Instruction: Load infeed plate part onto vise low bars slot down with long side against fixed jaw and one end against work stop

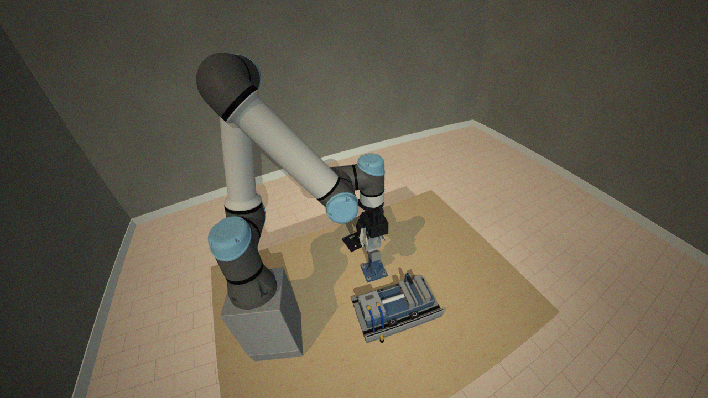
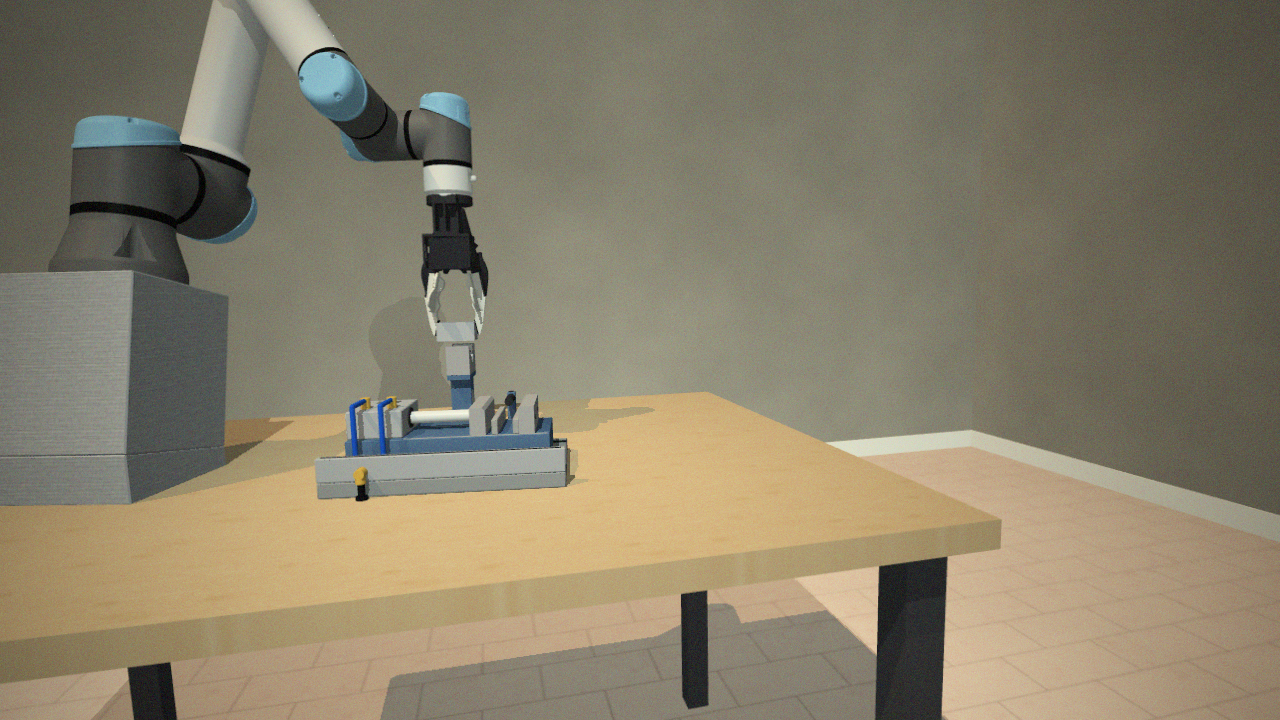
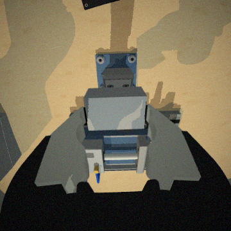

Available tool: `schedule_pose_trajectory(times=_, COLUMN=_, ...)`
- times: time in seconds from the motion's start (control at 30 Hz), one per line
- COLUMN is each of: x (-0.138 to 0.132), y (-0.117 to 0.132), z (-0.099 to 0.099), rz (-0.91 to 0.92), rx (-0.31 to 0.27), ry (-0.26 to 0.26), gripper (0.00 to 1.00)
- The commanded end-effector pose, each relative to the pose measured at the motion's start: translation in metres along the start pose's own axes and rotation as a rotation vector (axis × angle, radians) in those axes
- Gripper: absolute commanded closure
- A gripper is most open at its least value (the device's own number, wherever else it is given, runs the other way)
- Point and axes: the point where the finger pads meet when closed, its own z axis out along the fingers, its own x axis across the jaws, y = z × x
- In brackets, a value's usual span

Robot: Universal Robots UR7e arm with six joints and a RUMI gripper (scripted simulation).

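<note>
The block (image 1: pixel 372 243) (image 2: pixel 456 331) (image 3: pixel 117 112), clasped between the fingertips of the gripper (image 1: pixel 372 241) (image 2: pixel 456 326) (image 3: pixel 115 106), its long axis spanning finger to finger, roughly level; slot direction indiscernible; no lettering legible

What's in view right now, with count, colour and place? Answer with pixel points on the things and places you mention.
part (image 1: pixel 372 242) (image 2: pixel 456 332) (image 3: pixel 116 113): one, light grey, gripped above the V-block
V-block (image 1: pixel 375 256) (image 2: pixel 459 360) (image 3: pixel 118 75): one, grey, on blue stand
infeed plate (image 1: pixel 352 241) (image 3: pixel 97 4): one, black, on table
vise (image 1: pixel 368 300) (image 2: pixel 447 439) (image 3: pixel 94 160): one, grey and blue, on table
hoses (image 1: pixel 373 320) (image 2: pixel 382 429) (image 3: pixel 98 178): two, blue, on vise
table (image 1: pixel 470 297) (image 2: pixel 716 501) (image 3: pixel 64 93): one, tan, under everything
table legs (image 2: pixel 911 635): three visible, black, below
floor (image 1: pixel 163 262) (image 2: pixel 984 510): one, pinkish, tiled
walls (image 1: pixel 346 74) (image 2: pixel 716 223): grey, behind
pedestal (image 1: pixel 262 331) (image 2: pixel 179 385): one, grey, under arm
arm (image 1: pixel 287 143) (image 2: pixel 223 98): one, white, dark grey, blue
gripper (image 1: pixel 372 241) (image 2: pixel 457 327) (image 3: pixel 115 106): one, black and pale, shut on part
</note>
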Motion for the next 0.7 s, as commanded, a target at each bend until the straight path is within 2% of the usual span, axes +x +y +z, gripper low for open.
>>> schedule_pose_trajectory(times=0.0, x=0.004, y=0.0, z=-0.003, rz=-0.002, rx=-0.002, ry=0.009, gripper=1.0)
schedule_pose_trajectory(times=0.67, x=0.004, y=0.001, z=-0.019, rz=0.0, rx=-0.002, ry=0.01, gripper=1.0)
